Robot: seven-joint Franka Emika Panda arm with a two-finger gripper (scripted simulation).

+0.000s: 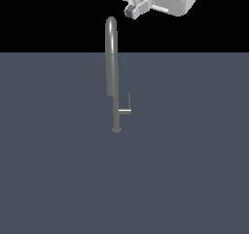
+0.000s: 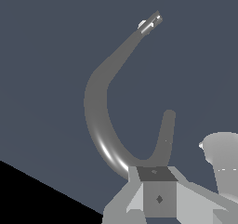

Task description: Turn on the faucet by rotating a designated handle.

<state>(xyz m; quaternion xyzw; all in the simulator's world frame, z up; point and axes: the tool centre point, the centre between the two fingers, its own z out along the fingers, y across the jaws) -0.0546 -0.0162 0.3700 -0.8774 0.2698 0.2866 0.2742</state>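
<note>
Claw (image 1: 136, 8) of the white robot arm, fingers seemingly pressed together and holding nothing, hangs above the gooseneck of the tall slim grey metal faucet (image 1: 113, 73). Its small L-shaped grey lever handle (image 1: 126, 108) juts low toward the exterior view's right. Best approach, probably: descend beside the pipe, then push the thin upright rod sideways.

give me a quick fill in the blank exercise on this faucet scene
1. The tall slim grey metal faucet has a spout curved like a ____.
2. The small L-shaped grey lever handle sticks out toward the exterior view's ____.
3. The white gripper hangs ____ the faucet, touching nothing.

Missing words: gooseneck; right; above
</note>
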